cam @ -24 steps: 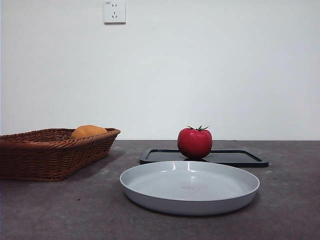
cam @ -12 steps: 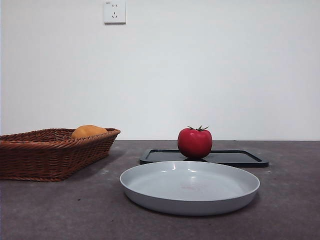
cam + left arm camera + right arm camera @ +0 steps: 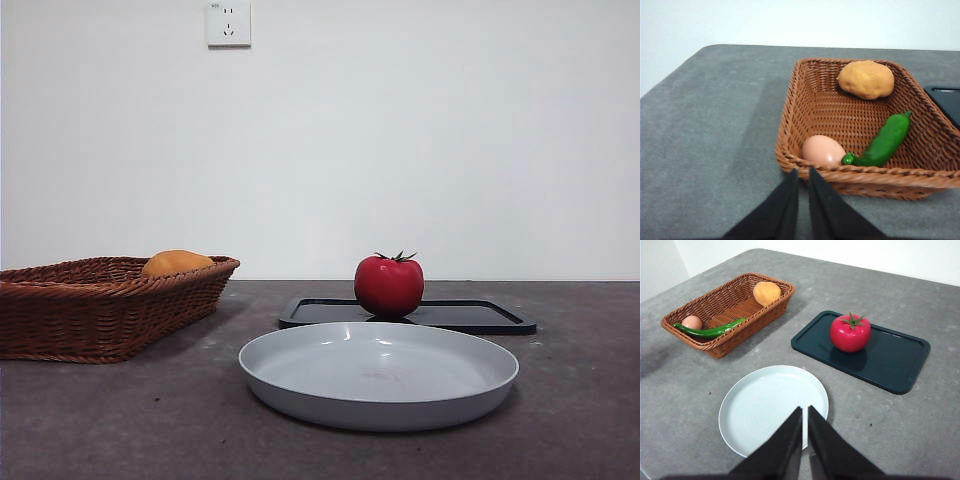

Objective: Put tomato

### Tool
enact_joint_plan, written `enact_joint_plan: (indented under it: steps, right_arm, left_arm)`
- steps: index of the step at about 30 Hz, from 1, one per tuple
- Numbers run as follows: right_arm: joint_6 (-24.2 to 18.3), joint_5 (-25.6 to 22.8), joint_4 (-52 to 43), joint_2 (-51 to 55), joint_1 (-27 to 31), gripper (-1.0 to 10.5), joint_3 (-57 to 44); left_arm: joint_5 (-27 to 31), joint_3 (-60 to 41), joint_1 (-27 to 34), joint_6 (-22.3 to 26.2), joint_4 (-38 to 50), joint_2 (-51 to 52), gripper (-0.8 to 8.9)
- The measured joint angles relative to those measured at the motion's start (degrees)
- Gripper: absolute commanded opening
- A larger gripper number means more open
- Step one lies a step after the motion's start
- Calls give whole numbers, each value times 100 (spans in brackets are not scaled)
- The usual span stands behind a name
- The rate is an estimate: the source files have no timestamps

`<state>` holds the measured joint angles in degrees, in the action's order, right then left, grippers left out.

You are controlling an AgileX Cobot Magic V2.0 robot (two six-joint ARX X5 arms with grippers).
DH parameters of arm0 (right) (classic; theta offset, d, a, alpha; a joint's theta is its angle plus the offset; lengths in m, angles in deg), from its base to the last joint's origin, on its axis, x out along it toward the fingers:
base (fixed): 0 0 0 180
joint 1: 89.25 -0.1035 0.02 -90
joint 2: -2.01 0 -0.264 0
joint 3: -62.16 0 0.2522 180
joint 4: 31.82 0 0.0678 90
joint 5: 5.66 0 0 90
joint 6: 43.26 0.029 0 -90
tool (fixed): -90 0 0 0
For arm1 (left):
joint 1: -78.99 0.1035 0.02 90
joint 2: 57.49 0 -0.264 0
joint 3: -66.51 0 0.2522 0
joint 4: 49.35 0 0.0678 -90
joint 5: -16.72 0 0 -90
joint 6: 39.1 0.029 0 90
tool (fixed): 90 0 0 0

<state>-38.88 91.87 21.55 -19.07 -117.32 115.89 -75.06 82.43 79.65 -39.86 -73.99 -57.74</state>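
The glossy red tomato (image 3: 389,285) with a green stem sits upright on a dark tray (image 3: 470,316); the right wrist view shows the tomato (image 3: 850,332) on the tray (image 3: 890,360) too. A light grey plate (image 3: 378,372) lies in front of the tray, also seen in the right wrist view (image 3: 765,407). My right gripper (image 3: 804,412) is shut and empty, high above the table, short of the plate's near side. My left gripper (image 3: 803,174) is shut and empty, just outside the wicker basket's (image 3: 805,100) edge. Neither gripper shows in the front view.
The wicker basket (image 3: 100,305) stands at the left and holds an orange-yellow fruit (image 3: 866,79), a green pepper (image 3: 885,140) and a pale egg (image 3: 822,150). A wall socket (image 3: 228,22) is on the back wall.
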Motion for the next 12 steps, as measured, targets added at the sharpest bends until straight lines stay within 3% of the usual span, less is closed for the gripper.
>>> enact_joint_plan:
  steps: [12]
  right_arm:
    - [0, 0, 0, 0, 0, 6, 0]
  left_arm:
    - [15, -31, 2, 131, 50, 0, 32]
